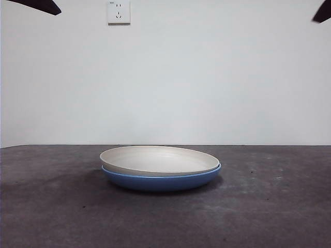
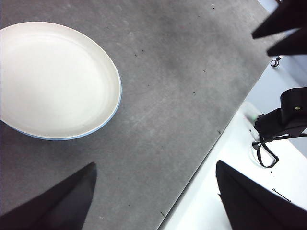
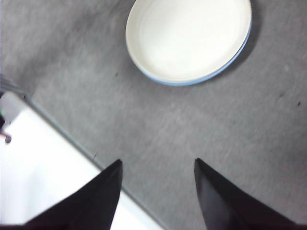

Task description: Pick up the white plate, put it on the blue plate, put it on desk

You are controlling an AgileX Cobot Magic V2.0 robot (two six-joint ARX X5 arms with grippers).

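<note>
The white plate sits nested in the blue plate, hiding all of it but a thin rim in the wrist views and the lower wall in the front view. The stack rests mid-desk, with bare grey surface all around it from 3 through 6 to 9 o'clock. The desk's edge runs close under both raised arms. The left gripper and right gripper hang spread wide apart, holding nothing, well away from the plates.
</note>
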